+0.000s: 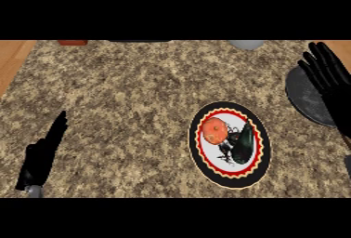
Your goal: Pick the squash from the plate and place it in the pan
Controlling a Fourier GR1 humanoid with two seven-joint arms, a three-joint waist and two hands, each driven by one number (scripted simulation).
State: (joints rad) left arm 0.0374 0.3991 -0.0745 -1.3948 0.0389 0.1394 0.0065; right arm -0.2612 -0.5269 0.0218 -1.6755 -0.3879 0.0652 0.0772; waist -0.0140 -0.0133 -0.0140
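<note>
An orange round squash (214, 129) lies on the left part of a plate (230, 179) with a black rim, a red scalloped band and a dark bird picture. The plate rests on the granite counter, right of centre. A dark grey pan (305, 97) sits at the right edge, partly cut off. My right hand (325, 69) hovers over the pan's upper part, fingers straight and spread, holding nothing. My left hand (42, 155) stands edge-on at the lower left, fingers straight, far from the plate.
At the counter's far edge are a red object (73, 42), a dark object (140, 41) and a grey round object (246, 44), each mostly cut off. Wooden floor (12, 58) shows past the left edge. Speckled counter (123, 102) spreads between my left hand and the plate.
</note>
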